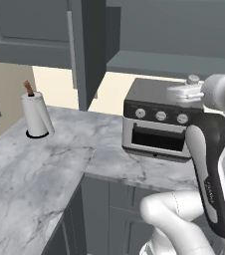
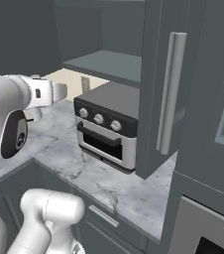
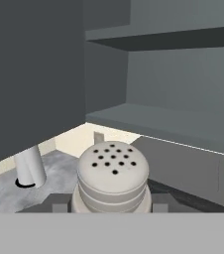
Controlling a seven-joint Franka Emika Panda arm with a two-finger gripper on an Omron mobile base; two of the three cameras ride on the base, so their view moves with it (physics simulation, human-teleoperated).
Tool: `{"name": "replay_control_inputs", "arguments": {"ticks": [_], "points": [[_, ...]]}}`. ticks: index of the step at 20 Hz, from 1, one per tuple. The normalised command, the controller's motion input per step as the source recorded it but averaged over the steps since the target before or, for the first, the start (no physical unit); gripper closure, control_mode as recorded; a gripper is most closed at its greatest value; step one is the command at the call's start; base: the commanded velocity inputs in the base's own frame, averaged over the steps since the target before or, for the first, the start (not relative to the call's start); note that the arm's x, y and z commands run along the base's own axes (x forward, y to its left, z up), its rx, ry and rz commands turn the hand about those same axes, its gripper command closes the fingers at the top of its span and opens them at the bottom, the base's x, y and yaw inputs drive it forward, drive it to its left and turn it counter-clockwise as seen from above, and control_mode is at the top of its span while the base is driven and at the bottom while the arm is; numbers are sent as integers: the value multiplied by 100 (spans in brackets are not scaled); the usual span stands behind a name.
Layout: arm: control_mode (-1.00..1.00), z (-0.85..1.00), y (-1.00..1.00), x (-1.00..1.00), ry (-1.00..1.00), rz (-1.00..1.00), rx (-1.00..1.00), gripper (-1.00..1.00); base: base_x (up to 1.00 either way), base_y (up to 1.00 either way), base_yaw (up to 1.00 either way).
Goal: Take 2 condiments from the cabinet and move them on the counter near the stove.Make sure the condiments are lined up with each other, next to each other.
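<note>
Gripper: the two-finger gripper (image 3: 112, 207) is pinched on the short pale beige jar with a perforated light lid (image 3: 112, 178); its dark finger tips sit at either side of the jar's base.
Jar: held in the air in front of the open dark grey wall cabinet (image 3: 183, 84), above the countertop level, upright as seen from the hand.
Cabinet: its grey shelves (image 3: 158, 124) lie beyond the jar; the panelled door with the long silver bar handle (image 2: 171, 94) stands swung out, to the right of the toaster oven in the right base view.
Below: the small boxy steel toaster oven with three knobs (image 1: 157, 127) sits on the grey-white veined marble counter (image 1: 45, 164), under the cabinet and beneath the hand.
Left side: a white paper-towel roll on a brown stick (image 1: 36, 113) stands far left on the counter, well apart from the toaster oven.
Arm: the white arm with dark joints (image 1: 209, 164) rises at the near right, partly covering the oven's right edge.
</note>
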Motion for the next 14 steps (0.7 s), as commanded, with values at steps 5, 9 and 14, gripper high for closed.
{"name": "replay_control_inputs", "arguments": {"ticks": [5,9,14], "points": [[-100,0,0,-30,5,0,0,100,0,0,0],[-100,-3,0,-36,7,0,0,100,0,0,0],[-100,-21,0,-37,5,0,0,100,0,0,0]]}}
